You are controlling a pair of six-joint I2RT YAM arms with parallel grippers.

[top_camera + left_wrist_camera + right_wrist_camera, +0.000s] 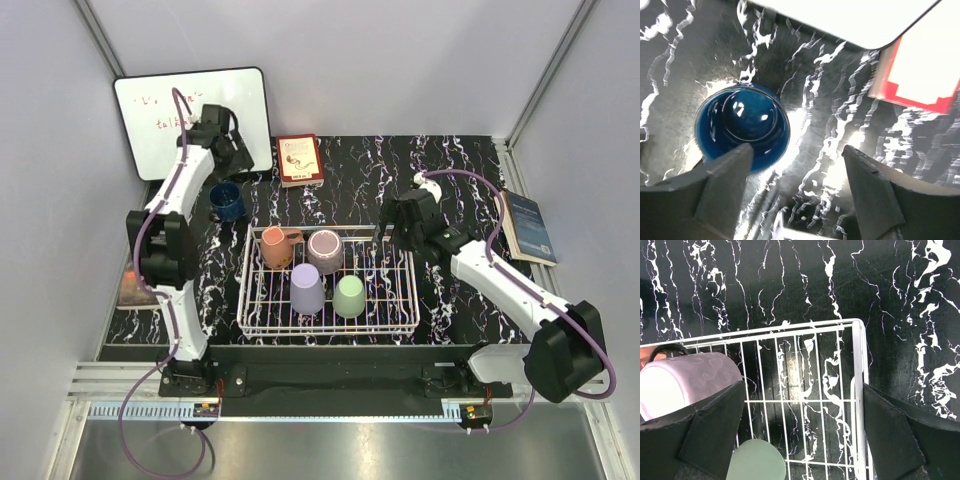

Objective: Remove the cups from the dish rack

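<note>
The white wire dish rack (390, 290) sits mid-table. In it stand a terracotta cup (277, 246), a mauve cup (325, 250), a lavender cup (307, 290) and a light green cup (349, 296). The dark blue cup (227, 201) stands upright on the table, left of the rack. My left gripper (232, 165) is open above it; in the left wrist view (797, 150) the blue cup (742, 127) lies beside the left finger, not between the fingers. My right gripper (392, 228) is open and empty over the rack's far right corner (860, 365), with the mauve cup (685, 385) and green cup (757, 462) at left. No pink cup shows.
A whiteboard (190, 115) leans at the back left, close behind the left gripper. A red book (300, 160) lies behind the rack. A blue book (527, 227) lies at the right edge, and another book (135, 290) at the left edge.
</note>
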